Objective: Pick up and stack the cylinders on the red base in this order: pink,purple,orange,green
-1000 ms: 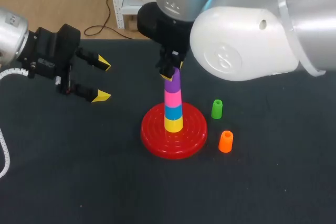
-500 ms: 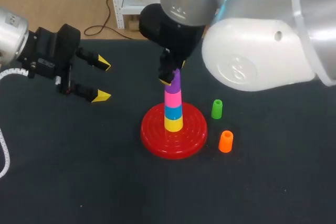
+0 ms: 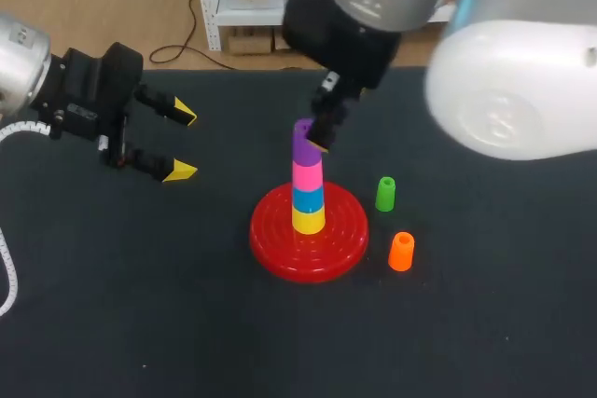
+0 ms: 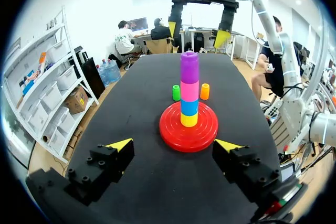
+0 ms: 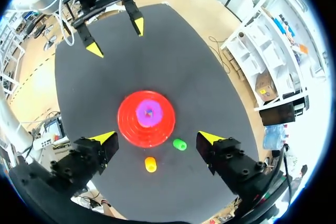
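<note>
Right end effector (image 5: pixel 157 137) wide open, empty, above stacked purple cylinder (image 3: pixel 305 140); left end effector (image 3: pixel 183 143) open, empty.

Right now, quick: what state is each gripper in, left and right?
Left gripper: fingers open, holding nothing.
Right gripper: fingers open, holding nothing, above the purple cylinder.

Six cylinders (image 3: pixel 309 221) (image 3: pixel 309 199) (image 3: pixel 308 175) (image 3: pixel 303 144) (image 3: pixel 385 194) (image 3: pixel 401 252), one red base (image 3: pixel 275 244), two end effectors (image 3: pixel 184 144) (image 4: pixel 197 33).

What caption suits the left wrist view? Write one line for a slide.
Open left gripper faces the red base, its stack topped with purple; green cylinder and orange cylinder stand beyond it.
</note>
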Available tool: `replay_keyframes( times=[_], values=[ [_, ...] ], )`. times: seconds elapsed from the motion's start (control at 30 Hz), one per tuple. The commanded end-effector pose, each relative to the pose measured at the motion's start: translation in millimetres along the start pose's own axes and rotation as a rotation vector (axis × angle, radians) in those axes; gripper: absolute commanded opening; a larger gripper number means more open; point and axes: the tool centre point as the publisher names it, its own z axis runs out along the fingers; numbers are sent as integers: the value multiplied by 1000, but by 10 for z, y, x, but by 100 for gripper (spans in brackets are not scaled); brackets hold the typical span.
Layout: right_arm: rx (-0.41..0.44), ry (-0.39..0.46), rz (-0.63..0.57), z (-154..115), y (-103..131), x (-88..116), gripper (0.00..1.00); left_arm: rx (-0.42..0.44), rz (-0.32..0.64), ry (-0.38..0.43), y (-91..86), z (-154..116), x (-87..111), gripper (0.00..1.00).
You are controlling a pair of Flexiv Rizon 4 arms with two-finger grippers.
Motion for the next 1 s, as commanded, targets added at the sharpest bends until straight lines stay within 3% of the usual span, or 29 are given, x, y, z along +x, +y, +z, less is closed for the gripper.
replay_keyframes(
  times=[0.03,0.7,1.0],
  values=[
    [12,-40,6,35,-30,264,100,1,2,-4,7,3,13,100],
    [30,55,76,644,-25,1064,100,1,2,-4,7,3,13,100],
    [24,117,134,954,-15,1324,100,1,2,-4,7,3,13,100]
  ],
)
